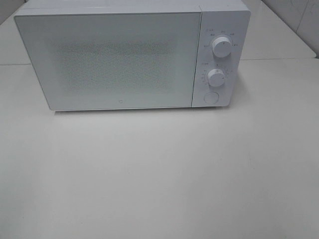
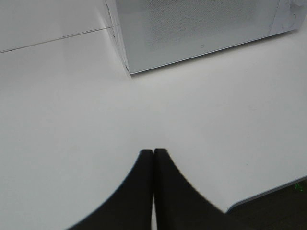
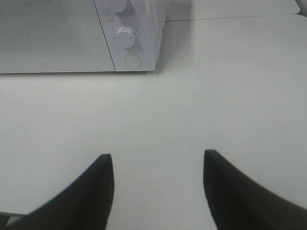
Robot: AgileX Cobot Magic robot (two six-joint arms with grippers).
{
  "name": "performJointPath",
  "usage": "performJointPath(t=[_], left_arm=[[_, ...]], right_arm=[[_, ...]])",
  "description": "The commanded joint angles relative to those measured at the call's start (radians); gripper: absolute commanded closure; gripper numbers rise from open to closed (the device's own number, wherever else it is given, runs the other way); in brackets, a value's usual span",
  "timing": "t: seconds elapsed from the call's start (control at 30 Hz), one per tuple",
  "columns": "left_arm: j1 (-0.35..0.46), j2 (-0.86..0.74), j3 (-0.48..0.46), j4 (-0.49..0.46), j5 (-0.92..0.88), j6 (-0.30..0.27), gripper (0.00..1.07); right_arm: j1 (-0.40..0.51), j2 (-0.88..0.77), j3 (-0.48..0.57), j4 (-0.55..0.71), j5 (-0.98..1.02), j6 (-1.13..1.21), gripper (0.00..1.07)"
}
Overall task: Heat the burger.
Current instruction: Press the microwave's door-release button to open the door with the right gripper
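**patty_watch:** ok so where's the burger? I've checked all three views and can't find it. All I see is a white microwave [image 1: 219, 20] sitting toward the back of a bare white counter [image 1: 159, 174], with its door [image 1: 107, 59] shut.

**servo_dan:** Same here, no burger in sight. The door panel is frosted with a dotted mesh, so you can't see inside. My guess is it's in there, but I honestly can't tell from these shots.

**patty_watch:** What are the arms doing? The high camera doesn't show either of them.

**servo_dan:** Only the wrist cams show them. The left gripper [image 2: 153, 151] has its fingers pressed together with nothing between them, and it hangs over open counter off the microwave's hinge-side corner. It looks parked out of the way to me. The right gripper [image 3: 157, 153] has its fingers spread apart with nothing held, and it faces the control panel.

**patty_watch:** That fits, since the controls are all on that side: upper knob [image 1: 221, 46], lower knob [image 1: 216, 77] and a round button [image 1: 211, 98] under them.

**servo_dan:** Yep, the right arm has the short reach, and spread fingers suit pinching a knob. If the burger really is inside, I'd say what's left is setting the dials. The gripper is well short of the panel though, with nothing touching.
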Motion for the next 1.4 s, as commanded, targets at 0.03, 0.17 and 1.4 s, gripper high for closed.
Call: performJointPath(t=[0.03,0.17,1.4], left_arm=[[0.005,-0.020,0.003,-0.004,-0.015,-0.003,1.06],[0.005,-0.020,0.003,-0.004,-0.015,-0.003,1.06],[0.005,-0.020,0.003,-0.004,-0.015,-0.003,1.06]], right_arm=[[-0.004,-0.026,0.000,0.002,-0.002,-0.018,0.54],[-0.004,-0.014,0.000,0.002,-0.003,-0.018,0.54],[-0.004,0.759,-0.034,-0.010,-0.783,-0.023,0.75]])
